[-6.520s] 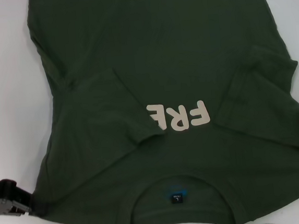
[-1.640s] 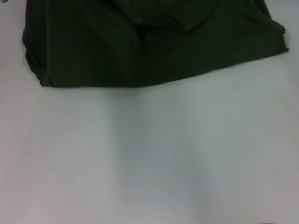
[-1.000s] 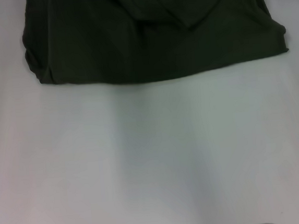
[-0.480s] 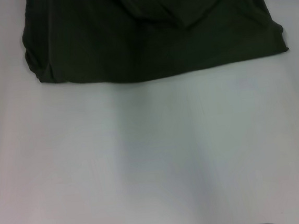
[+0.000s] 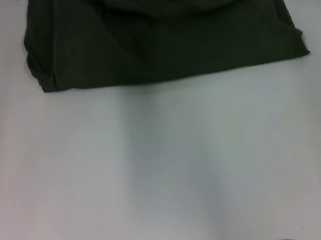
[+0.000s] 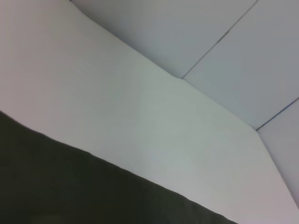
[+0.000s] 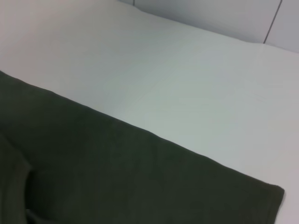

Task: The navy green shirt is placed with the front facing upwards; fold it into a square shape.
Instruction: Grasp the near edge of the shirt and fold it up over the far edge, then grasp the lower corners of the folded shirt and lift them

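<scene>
on the white table (image 5: 165, 170), folded navy green shirt (image 5: 159, 41).

The shirt (image 5: 159, 41) lies flat on the table (image 5: 165, 170) at the far side of the head view, reaching from near the left edge to near the right. Its near edge runs almost straight across, with bare table in front of it. A fold of cloth (image 5: 195, 2) lies on top of it, towards the far side.
</scene>
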`<state>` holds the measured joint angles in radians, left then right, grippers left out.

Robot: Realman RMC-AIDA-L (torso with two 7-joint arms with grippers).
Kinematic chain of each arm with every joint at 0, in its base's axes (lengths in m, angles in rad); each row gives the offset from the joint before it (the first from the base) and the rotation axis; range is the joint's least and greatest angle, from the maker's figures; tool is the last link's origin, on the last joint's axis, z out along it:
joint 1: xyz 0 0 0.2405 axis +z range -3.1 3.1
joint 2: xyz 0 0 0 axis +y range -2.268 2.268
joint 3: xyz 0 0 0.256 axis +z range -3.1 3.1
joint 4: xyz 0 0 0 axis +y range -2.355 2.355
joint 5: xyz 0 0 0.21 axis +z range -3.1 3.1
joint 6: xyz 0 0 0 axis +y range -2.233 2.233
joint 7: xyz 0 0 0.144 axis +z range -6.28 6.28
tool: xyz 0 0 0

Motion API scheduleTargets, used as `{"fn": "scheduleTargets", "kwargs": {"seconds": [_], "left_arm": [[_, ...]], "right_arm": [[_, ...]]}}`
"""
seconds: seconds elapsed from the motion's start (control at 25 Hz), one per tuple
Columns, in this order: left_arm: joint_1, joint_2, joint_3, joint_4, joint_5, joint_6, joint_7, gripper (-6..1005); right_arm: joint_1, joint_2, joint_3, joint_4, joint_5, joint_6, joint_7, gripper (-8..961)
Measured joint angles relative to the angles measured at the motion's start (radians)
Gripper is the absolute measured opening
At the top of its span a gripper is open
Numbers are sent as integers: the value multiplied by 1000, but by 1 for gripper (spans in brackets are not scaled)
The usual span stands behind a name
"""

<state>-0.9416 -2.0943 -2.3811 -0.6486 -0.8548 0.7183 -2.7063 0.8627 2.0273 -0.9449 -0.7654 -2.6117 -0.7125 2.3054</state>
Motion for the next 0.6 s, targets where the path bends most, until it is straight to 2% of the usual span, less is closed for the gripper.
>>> {"fn": "scheduleTargets", "kwargs": {"seconds": [0.08,0.2,0.52,0.6], "left_arm": [[10,-1,-4,-4,-2,0,-7,306],[21,-3,-4,-13,-4,-1,-12,391],[27,-2,-4,-15,-6,4,-13,601],[28,-1,-4,-16,-6,10,-13,602]], "right_arm": [[1,-1,0,0,0,8,0,273],[1,-4,1,0,-1,13,2,489],[7,-12,14,-6,6,-32,42,522],[3,-14,17,-11,9,-44,57,530]]}}
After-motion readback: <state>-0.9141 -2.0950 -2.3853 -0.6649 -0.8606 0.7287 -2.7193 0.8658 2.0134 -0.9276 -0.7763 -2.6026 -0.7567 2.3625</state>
